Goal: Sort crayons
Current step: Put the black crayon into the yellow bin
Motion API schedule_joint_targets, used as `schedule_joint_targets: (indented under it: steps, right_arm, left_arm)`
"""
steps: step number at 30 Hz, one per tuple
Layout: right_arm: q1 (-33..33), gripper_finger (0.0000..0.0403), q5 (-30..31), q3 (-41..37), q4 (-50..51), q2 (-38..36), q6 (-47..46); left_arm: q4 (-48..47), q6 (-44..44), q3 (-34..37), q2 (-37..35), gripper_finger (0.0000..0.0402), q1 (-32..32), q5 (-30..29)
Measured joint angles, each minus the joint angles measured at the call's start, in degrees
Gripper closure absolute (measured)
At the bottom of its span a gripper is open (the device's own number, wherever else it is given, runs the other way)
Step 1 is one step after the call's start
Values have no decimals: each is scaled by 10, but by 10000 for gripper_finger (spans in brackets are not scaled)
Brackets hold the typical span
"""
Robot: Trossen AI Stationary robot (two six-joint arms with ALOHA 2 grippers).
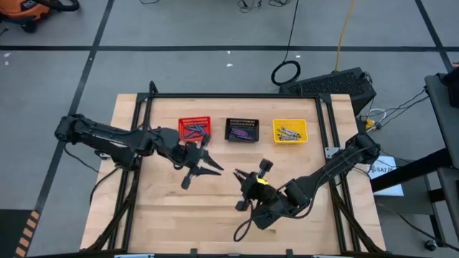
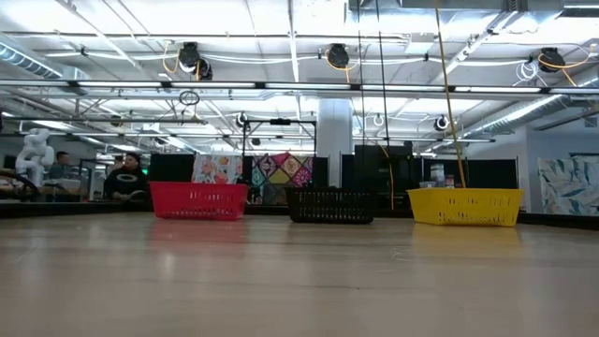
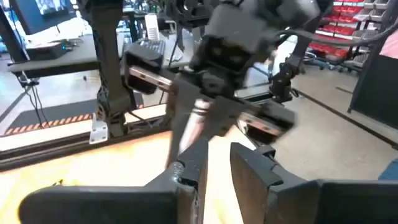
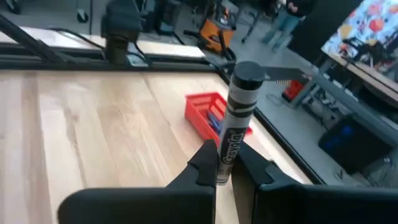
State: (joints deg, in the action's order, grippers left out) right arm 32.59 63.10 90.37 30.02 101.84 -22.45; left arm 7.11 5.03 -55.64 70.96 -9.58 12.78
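With the left gripper (image 1: 206, 167) parted and empty near the red basket (image 1: 194, 129), the right gripper (image 4: 227, 167), clamped on an upright grey crayon (image 4: 237, 112) above mid-table, should probably carry it steadily, clear of the other arm, to the yellow basket (image 1: 290, 130), whose sticks look grey.

Grey crayon (image 4: 235, 127) w/ black-lettered wrapper stands upright, pinched at its lower end by right gripper (image 4: 225, 163) above table middle. Rest sorted: blue ones (image 1: 194, 130) in red basket (image 1: 195, 120), purple (image 1: 242, 132) in black basket (image 1: 242, 122), grey (image 1: 289, 132) in yellow basket (image 1: 290, 123)
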Motion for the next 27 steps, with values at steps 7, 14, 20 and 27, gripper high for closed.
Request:
schedule_joint_targets:
  steps: [7, 14, 20, 27]
  right_arm:
    - [-36, 399, -20, 0, 179, -25, -103]
    - [-99, 399, -106, 0, 369, -29, -179]
    - [-152, 399, -141, 0, 527, -29, -237]
    - [-223, 399, -199, -5, 584, -29, -203]
  left_arm:
    - [-86, -1, 0, -44, 325, 3, -8]
    - [-165, -1, 0, -89, 324, 2, -14]
    - [-194, -2, 0, -124, 324, 2, -14]
    - [-218, -2, 0, -145, 324, 2, -14]
